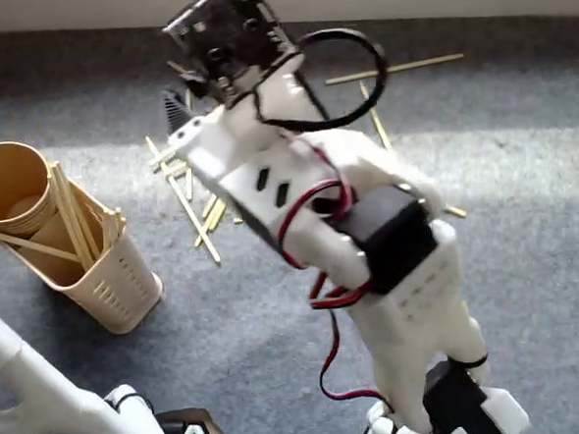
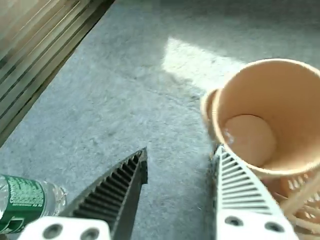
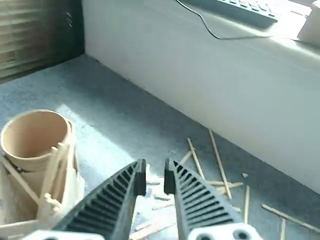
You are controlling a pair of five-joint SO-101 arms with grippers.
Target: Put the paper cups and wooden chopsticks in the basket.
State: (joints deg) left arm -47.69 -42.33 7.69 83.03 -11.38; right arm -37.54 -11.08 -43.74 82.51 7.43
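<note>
While the right gripper (image 3: 155, 175) is hovering barely parted and empty above the chopsticks (image 3: 220, 165), it is likely needing wider jaws to straddle one stick.

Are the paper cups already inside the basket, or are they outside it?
Inside. The paper cups stand nested in the basket, with several chopsticks beside them in it.

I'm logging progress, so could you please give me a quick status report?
Left gripper open, by the paper cups in the basket. Right gripper narrowly open over loose chopsticks on the carpet. Nothing seen in the way.
</note>
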